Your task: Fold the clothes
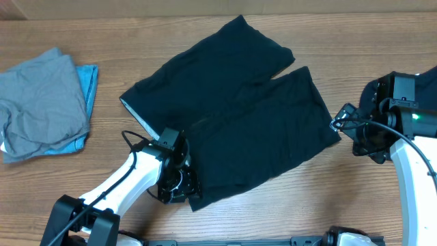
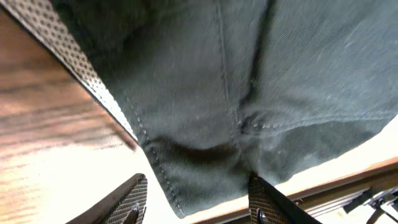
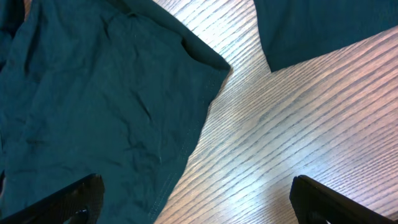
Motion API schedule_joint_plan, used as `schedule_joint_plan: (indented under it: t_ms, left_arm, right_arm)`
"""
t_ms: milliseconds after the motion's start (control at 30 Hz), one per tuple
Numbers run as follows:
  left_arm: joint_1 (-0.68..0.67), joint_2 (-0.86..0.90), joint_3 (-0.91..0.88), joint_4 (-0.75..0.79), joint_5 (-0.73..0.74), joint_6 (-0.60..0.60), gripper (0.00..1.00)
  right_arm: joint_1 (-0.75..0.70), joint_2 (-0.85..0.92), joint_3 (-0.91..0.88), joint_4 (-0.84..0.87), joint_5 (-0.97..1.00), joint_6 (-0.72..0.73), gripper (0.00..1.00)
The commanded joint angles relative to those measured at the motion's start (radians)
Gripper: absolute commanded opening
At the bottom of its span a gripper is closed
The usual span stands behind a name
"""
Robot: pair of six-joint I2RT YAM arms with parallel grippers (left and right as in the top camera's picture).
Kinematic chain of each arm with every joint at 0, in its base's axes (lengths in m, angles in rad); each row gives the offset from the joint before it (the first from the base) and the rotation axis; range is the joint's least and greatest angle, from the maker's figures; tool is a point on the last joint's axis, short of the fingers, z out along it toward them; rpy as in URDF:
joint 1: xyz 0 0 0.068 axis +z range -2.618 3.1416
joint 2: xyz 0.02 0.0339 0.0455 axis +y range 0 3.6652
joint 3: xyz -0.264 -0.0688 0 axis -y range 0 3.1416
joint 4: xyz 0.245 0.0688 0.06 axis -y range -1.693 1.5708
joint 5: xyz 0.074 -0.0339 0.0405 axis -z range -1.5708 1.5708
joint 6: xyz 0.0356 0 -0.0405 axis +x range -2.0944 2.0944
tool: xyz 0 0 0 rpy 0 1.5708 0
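From above, the black pants [image 1: 232, 116] lie flat in the middle of the table [image 1: 205, 20]. The waist is at the lower left and the two legs point to the upper right, so the long axis runs diagonally across the wood. The left gripper [image 1: 179, 162] sits at the near corner of the waist. The right gripper [image 1: 345, 124] is just beside the hem of the nearer leg. The grey and light-blue pieces [image 1: 44, 102] lie in a heap, well apart at the left edge.

In the left wrist view, the jaws of the left gripper [image 2: 196, 202] stand about half spread. The waist corner [image 2: 199, 180] hangs between the two fingers [image 2: 134, 199], and I see no pinch on it yet. I think the step in hand is to take this corner. To do it well, the arm should stay low so that both layers come between the pads (one layer alone would pull the waist open), and the bite should land on the stitched seam.

In the right wrist view, the jaws of the right gripper [image 3: 196, 202] are spread fully over bare wood and hold nothing. The leg hem [image 3: 205, 93] lies to its left. In my judgement it should take that hem corner before any lifting, so that both ends rise together.
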Motion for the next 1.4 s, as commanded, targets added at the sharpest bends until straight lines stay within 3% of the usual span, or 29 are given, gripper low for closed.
schedule_joint_plan:
  t_ms: [0,200,567,733,900,1033,1067,1133,1267,1367]
  left_arm:
    - [-0.006,-0.015,0.016,0.007,-0.014,0.001,0.55]
    - [-0.006,-0.015,0.016,-0.008,0.033,0.0,0.38]
    - [-0.006,-0.015,0.004,-0.102,-0.043,0.038,0.36]
    - [-0.006,-0.015,-0.005,-0.064,-0.043,0.032,0.29]
    - [-0.006,-0.015,-0.005,0.004,-0.041,0.025,0.38]
    - [-0.006,-0.015,-0.005,0.003,-0.04,0.023,0.58]
    - [-0.006,-0.015,-0.005,0.0,-0.04,0.023,0.58]
    - [-0.006,-0.015,-0.005,-0.001,-0.03,0.022,0.55]
    - [-0.006,-0.015,-0.005,0.005,0.046,0.023,0.36]
    - [-0.007,-0.015,-0.005,-0.004,0.067,0.023,0.33]
  right_arm:
    - [-0.006,-0.011,-0.004,0.002,-0.005,-0.007,1.0]
    - [-0.006,-0.011,-0.004,0.002,-0.005,-0.007,1.0]
    - [-0.006,-0.011,-0.004,-0.004,-0.008,-0.026,1.0]
    - [-0.006,-0.011,-0.004,-0.004,-0.008,-0.026,1.0]
    - [-0.006,-0.01,-0.004,-0.005,-0.008,-0.026,1.0]
    - [-0.006,-0.01,-0.004,-0.004,-0.009,-0.026,1.0]
    - [-0.006,-0.01,-0.004,-0.004,-0.009,-0.025,1.0]
    - [-0.006,-0.01,-0.004,-0.003,-0.009,-0.026,1.0]
    - [-0.006,-0.01,-0.004,-0.004,-0.009,-0.026,1.0]
    - [-0.006,-0.01,-0.004,-0.004,-0.009,-0.026,1.0]
